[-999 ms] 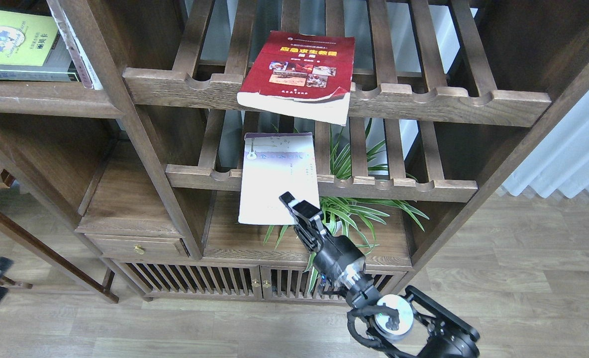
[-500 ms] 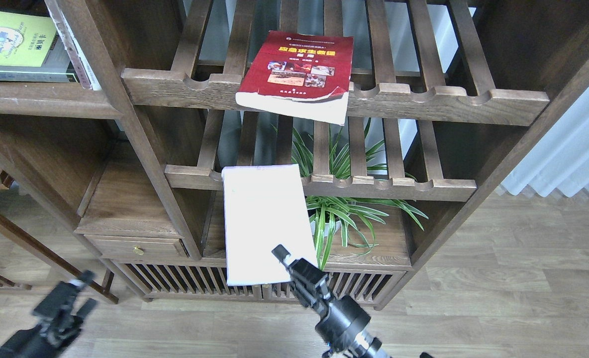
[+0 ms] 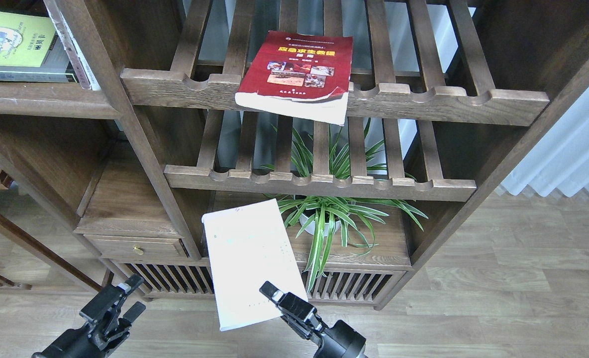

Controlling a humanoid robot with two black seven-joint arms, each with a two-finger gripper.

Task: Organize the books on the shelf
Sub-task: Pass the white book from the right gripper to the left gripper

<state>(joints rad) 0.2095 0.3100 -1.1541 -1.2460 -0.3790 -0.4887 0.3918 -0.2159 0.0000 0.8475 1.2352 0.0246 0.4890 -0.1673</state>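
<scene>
Head view: right gripper (image 3: 274,294) jaws clamp the pale book (image 3: 251,262); left gripper (image 3: 125,298) jaws gape, empty.

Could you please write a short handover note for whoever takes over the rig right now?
Right gripper: shut on the white book, held in front of the cabinet, clear of the racks.
Left gripper: open, empty, low at left.
Red book: lying on the upper slatted rack, overhanging its front rail.
Green book: flat on the solid shelf, upper left.
Left: shelve the white book, then the red one.

Left gripper (image 3: 120,303) open, right gripper (image 3: 274,298) clamped
</scene>
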